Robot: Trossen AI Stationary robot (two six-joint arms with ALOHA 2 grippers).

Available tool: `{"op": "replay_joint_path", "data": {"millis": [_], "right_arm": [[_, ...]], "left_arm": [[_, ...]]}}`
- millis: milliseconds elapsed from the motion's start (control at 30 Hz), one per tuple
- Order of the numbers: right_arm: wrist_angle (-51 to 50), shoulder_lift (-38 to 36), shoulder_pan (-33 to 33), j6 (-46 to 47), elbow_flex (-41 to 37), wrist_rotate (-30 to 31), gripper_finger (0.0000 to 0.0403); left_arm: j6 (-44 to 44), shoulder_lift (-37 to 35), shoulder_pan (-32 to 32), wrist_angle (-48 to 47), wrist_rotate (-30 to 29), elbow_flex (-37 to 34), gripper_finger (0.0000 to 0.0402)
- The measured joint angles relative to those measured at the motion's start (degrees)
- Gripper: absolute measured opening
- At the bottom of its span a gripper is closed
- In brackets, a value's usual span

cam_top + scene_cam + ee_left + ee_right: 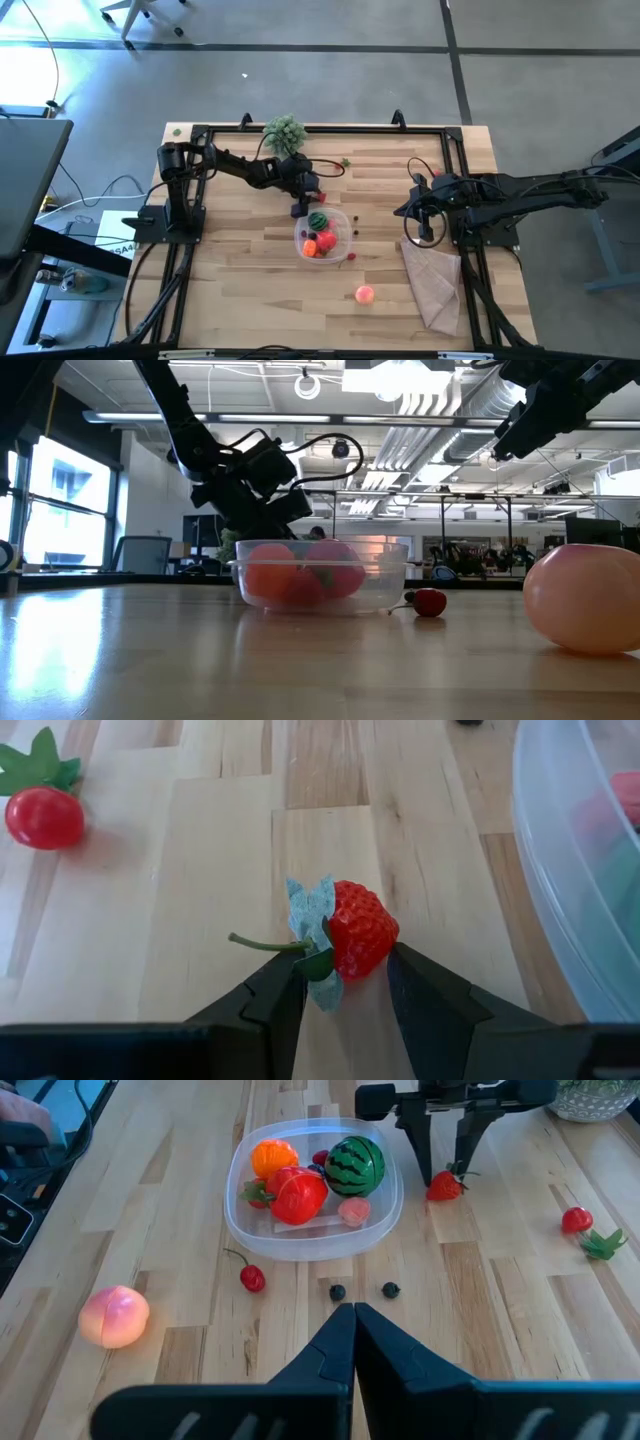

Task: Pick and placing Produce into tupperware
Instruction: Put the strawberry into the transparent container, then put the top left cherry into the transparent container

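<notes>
Left wrist view — fingers (pixel 345 982) grip strawberry (pixel 358 930) — no writing legible.

In the left wrist view the tupperware (pixel 580 870) is cut off at 3 o'clock; in the low view the peach (pixel 585 597) is cropped at 3 o'clock.

We see a large open lab or office hall. Behind the wooden worktop (pixel 200 650) there are bare ceiling ducts (pixel 440 400), strip lights, tall windows (pixel 60 500) and an office chair (pixel 140 552), with a grey concrete floor (pixel 320 80) below.
</notes>
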Motion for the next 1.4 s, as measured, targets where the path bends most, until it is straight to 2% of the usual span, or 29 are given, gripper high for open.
{"op": "replay_joint_path", "data": {"millis": [267, 600, 833, 1100, 1267, 1400], "right_arm": [[0.0, 0.0, 0.0, 0.0, 0.0, 0.0, 0.0], [0.0, 0.0, 0.0, 0.0, 0.0, 0.0, 0.0], [0.0, 0.0, 0.0, 0.0, 0.0, 0.0, 0.0], [0.0, 0.0, 0.0, 0.0, 0.0, 0.0, 0.0], [0.0, 0.0, 0.0, 0.0, 0.0, 0.0, 0.0], [0.0, 0.0, 0.0, 0.0, 0.0, 0.0, 0.0]], "left_arm": [[-0.2, -0.8, 0.0, 0.8, -0.1, 0.0, 0.013], [0.0, -5.0, 0.0, -2.0, -0.1, 0.0, 0.009], [-0.7, -5.4, 0.0, -1.3, -0.1, 0.0, 0.008], [-2.6, -5.4, 0.0, 3.1, -0.4, 0.0, 0.0112], [-4.3, -5.4, 0.0, 2.3, -0.3, 0.0, 0.0146], [-6.0, -5.5, 0.0, 2.0, -0.2, 0.0, 0.0155]]}}
